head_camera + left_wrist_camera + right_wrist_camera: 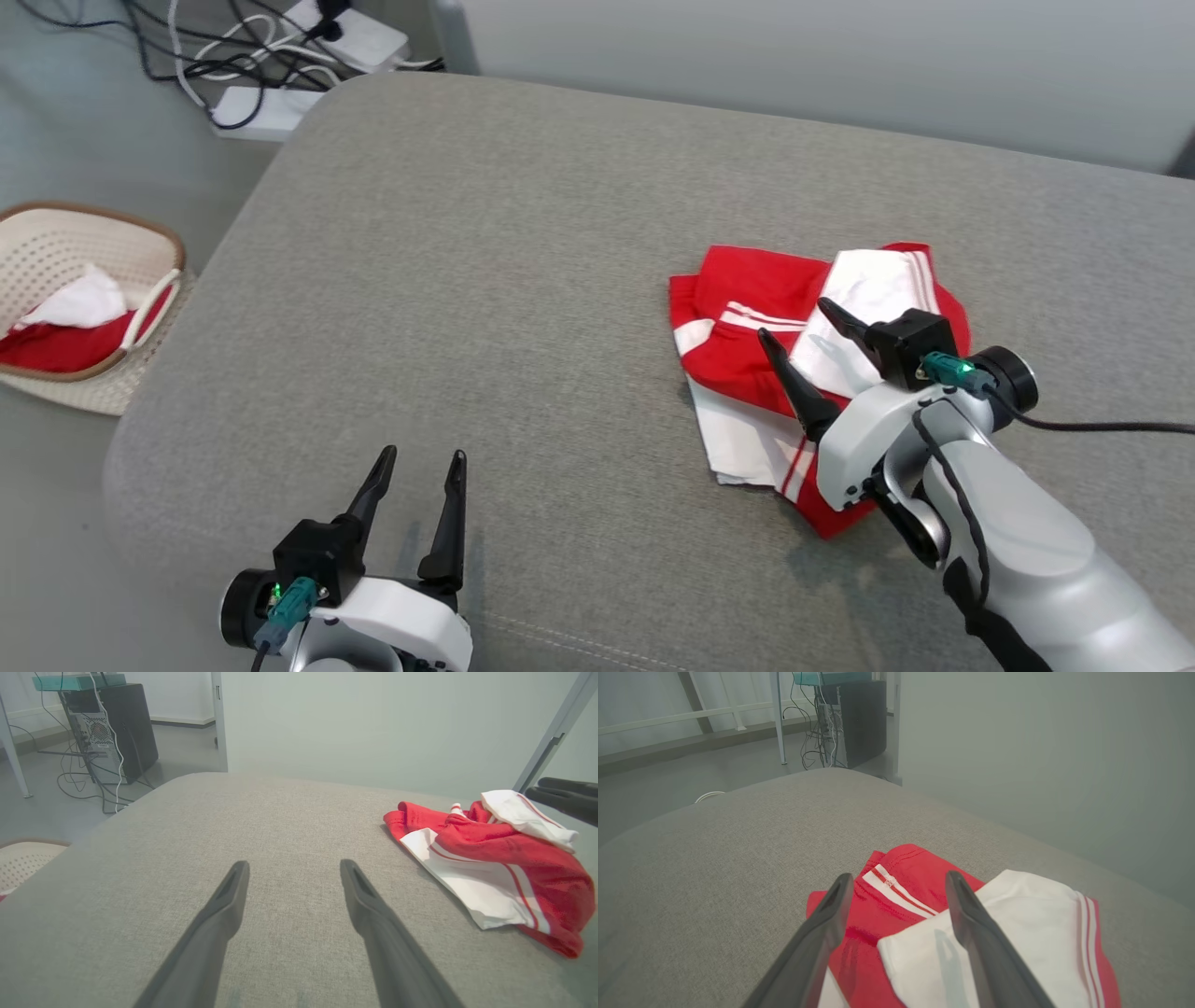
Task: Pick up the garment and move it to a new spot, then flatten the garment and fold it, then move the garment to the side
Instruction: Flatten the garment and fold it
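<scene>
Both open wide: left gripper point(422, 455) idles over bare cushion point(467, 280), right gripper point(792, 319) hovers above the crumpled garment point(747, 280) at the cushion's right, so it's pickup time; next, drop and pinch cloth.

No text I can read. The garment point(742, 369) under me shows plain red and white stripes, with no legible print or tag. The tower point(124, 728) on the floor is too far off and too blurred for any label. The power strip point(359, 37) has no markings I can make out.
</scene>
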You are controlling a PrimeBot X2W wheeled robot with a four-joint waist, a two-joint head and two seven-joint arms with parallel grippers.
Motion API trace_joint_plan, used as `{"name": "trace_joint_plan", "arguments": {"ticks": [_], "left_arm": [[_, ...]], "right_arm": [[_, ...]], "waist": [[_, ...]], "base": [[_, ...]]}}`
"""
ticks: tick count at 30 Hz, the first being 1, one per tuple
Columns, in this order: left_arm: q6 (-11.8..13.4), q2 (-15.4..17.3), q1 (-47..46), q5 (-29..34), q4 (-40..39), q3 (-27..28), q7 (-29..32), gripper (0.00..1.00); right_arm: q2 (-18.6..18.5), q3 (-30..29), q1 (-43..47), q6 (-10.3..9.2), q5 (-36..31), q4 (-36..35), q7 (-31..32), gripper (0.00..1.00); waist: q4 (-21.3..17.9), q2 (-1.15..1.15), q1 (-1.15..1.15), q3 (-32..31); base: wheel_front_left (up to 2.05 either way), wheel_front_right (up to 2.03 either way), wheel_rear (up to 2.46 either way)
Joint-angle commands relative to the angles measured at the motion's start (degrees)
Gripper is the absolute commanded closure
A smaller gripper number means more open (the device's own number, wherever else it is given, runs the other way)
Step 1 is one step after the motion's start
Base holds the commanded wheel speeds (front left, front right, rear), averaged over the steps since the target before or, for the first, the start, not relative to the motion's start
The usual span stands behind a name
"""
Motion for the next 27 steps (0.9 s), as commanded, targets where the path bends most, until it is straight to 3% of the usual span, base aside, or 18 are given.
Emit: {"name": "trace_joint_plan", "arguments": {"ticks": [1,9,17,18,19,20,27], "left_arm": [[0.76,0.32,-1.52,-1.16,-1.44,1.23,-0.58,0.0],[1.24,0.32,-1.71,-2.77,-1.75,-1.01,-0.58,0.0],[1.43,0.32,-1.92,-3.57,-1.67,-1.16,-0.58,0.0],[1.45,0.32,-1.97,-3.66,-1.65,-1.25,-0.58,0.0],[1.45,0.32,-2.04,-3.93,-1.63,-1.33,-0.58,0.0],[1.51,0.32,-2.26,-4.35,-1.61,-1.47,-0.58,0.0],[1.61,0.31,-2.36,-5.22,-1.47,-1.5,-0.58,0.0]], "right_arm": [[-0.07,1.42,-1.64,0.23,1.38,0.27,0.39,0.0],[-3.09,8.23,-6.38,0.23,5.84,7.66,5.01,0.0],[-3.65,13.77,-10.03,0.23,7.29,14.34,10.89,0.0],[-3.54,14.34,-10.39,0.23,7.32,15.26,11.86,0.14],[-3.38,14.71,-10.73,0.23,7.52,15.97,12.58,0.53],[-3.2,15.68,-11.42,0.23,7.66,16.71,13.0,1.0],[-3.06,16.88,-15.05,0.23,9.76,14.92,7.66,1.0]], "waist": [[4.16,0.0,0.0,0.53],[9.58,0.0,0.0,1.69],[10.89,0.0,0.0,2.57],[10.95,0.0,0.0,2.62],[10.99,0.0,0.0,2.67],[11.07,0.0,0.0,2.72],[10.72,0.0,0.0,2.47]], "base": [[0.0,0.0,0.0],[0.0,0.0,0.0],[0.0,0.0,0.0],[0.0,0.0,0.0],[0.0,0.0,0.0],[0.0,0.0,0.0],[0.0,0.0,0.0]]}}
